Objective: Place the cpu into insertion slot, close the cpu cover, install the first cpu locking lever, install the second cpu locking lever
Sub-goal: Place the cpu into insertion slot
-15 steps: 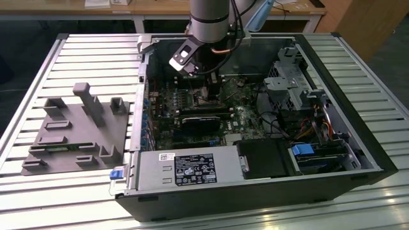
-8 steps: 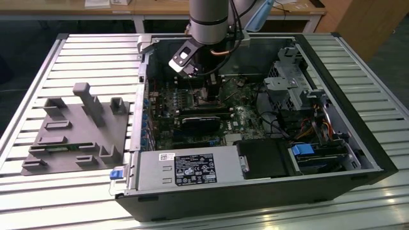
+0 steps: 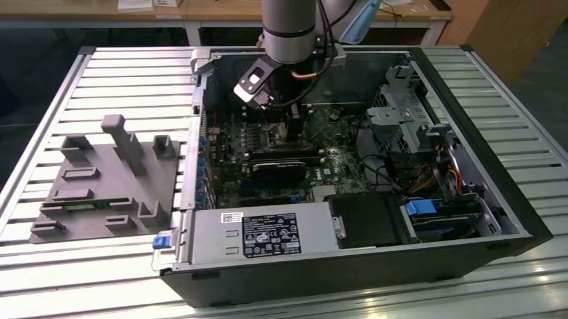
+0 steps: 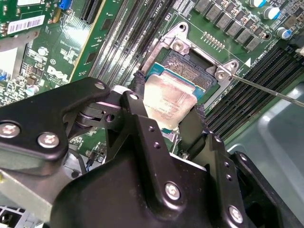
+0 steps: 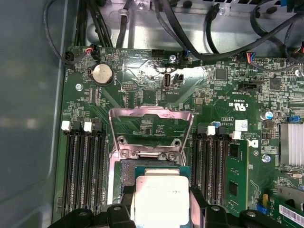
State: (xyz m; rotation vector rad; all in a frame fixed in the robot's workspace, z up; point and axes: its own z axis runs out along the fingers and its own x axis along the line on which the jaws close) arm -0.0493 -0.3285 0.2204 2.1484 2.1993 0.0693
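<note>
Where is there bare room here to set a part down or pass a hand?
Bare table slats surround the grey fixture at the exterior view's left and flank the case at its right. Inside the case it is crowded: cables, drive cage, and the gripper holding the cpu over the insertion slot.

A round coin battery [image 5: 102, 73] sits on the green motherboard [image 5: 142, 95] beyond the fingers [image 5: 197, 202]. Black memory slots [image 5: 83, 161] flank them. A grey fixture [image 3: 98, 186] lies well apart on the desk [image 3: 133, 73].

The insertion slot [image 4: 188, 64] lies uncovered, cpu cover [image 5: 152, 112] standing raised beside it.
</note>
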